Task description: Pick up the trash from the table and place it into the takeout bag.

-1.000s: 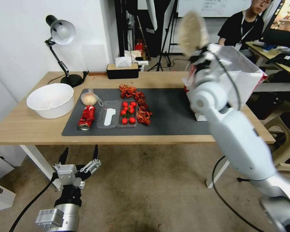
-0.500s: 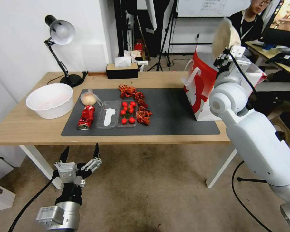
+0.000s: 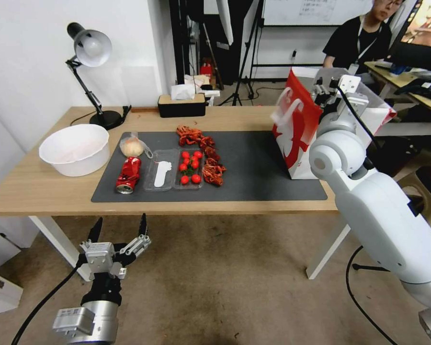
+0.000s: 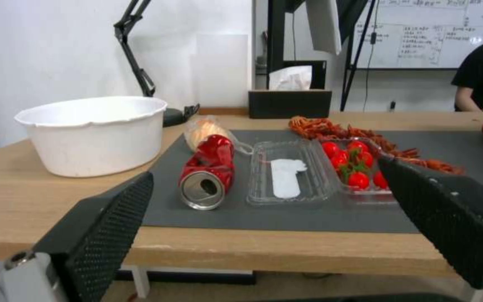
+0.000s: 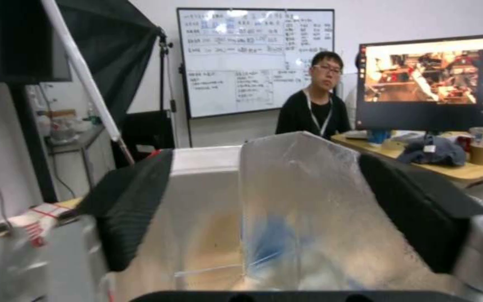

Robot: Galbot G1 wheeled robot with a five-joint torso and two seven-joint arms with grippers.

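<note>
Red crushed can [image 3: 129, 175], one in number, lies on its side at the 9 o'clock end of the dark mat [image 3: 258, 167] on the tabletop [image 3: 43, 187]. It is judged light, dented and rigid enough for a pinch across its flattened middle. One clear bag with beige lump [image 3: 132, 146] sits touching it at 12 o'clock. It is judged soft and slippery, best taken at the gathered neck. Two clear tray halves [image 3: 163, 175] lie at the can's 3 o'clock, one carrying small tomatoes, judged flimsy and likely to spill. A heap of red shells [image 3: 210, 163] borders them, too tangled to count. One white bowl [image 3: 75, 149] stands off the mat at 9 o'clock. One takeout bag [image 3: 297, 129] stands upright at the mat's 3 o'clock end, and its paper walls are judged easily pushed over. The right end effector [image 3: 328, 91] is at its mouth. The left end effector [image 3: 120, 225] hangs in front of the tabletop's front edge, higher than the tabletop, fingers apart, holding nothing. Left wrist view: the can's open end faces the camera, between both spread fingers. Right wrist view: the fingers stand apart, the takeout bag's open inside seen between them, nothing held.
</note>
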